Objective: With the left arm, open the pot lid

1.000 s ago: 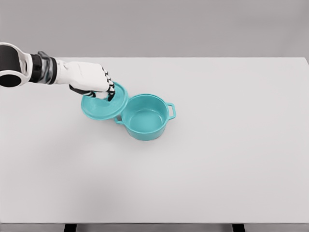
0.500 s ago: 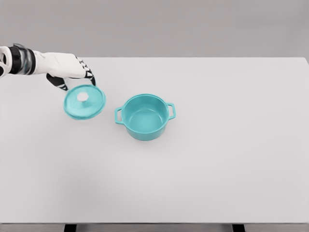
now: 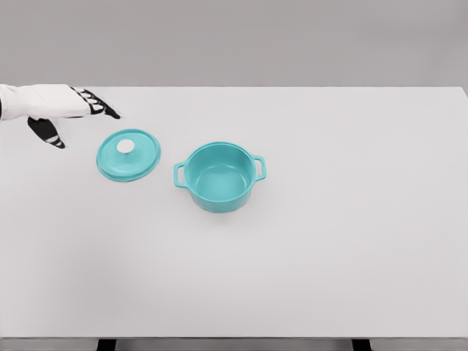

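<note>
The teal pot (image 3: 219, 177) stands uncovered near the middle of the white table (image 3: 329, 234), its two side handles showing and its inside bare. Its teal lid (image 3: 129, 155) with a white knob lies flat on the table to the pot's left, apart from it. My left hand (image 3: 77, 117) hovers at the far left edge, up and left of the lid, fingers spread and holding nothing. The right arm does not show.
The table's far edge runs along the top against a grey wall. Wide bare tabletop stretches to the right of the pot and in front of it.
The lid was carried left off the pot and set down flat. My left hand let go of it and drew back toward the left edge.
</note>
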